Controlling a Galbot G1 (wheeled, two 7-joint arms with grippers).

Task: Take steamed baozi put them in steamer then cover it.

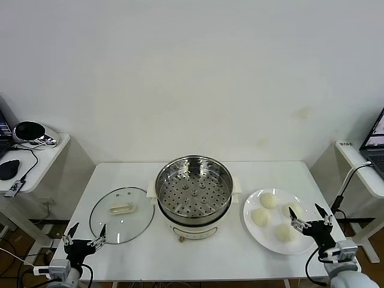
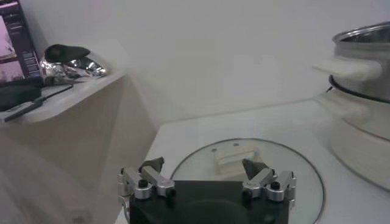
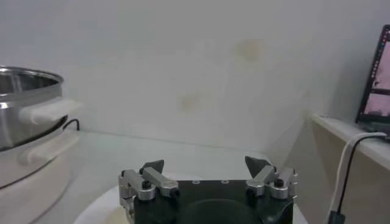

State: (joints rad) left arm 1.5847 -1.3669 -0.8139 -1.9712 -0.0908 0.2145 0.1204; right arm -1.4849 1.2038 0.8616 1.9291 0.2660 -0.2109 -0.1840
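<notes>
You are at the start of the task: none of its steps shows as done. The steamer (image 1: 194, 195) stands uncovered at the middle of the white table (image 1: 198, 255), and its perforated tray holds nothing. All four steamed baozi (image 1: 269, 201) rest on the white plate (image 1: 252, 225) just to the right of the steamer, close together but each with some plate showing around it. The glass lid (image 1: 122, 214) lies flat on the table to the left of the steamer, its cream handle facing up, its rim near the steamer's base without clearly touching it. What remains, by this reading, is the whole job: transfer each bun into the tray, then place the lid on the pot. The right gripper (image 1: 309, 218) hovers at the near right edge of the plate, fingers spread wide and holding nothing, aimed toward the buns; its wrist view shows the two fingertips well apart with only the plate rim below them. The left gripper (image 1: 84, 234) sits at the near left corner of the table, just beside the near edge of the lid, also spread wide and empty; its wrist view looks across the lid toward the steamer's side handle. Neither gripper touches any object.
</notes>
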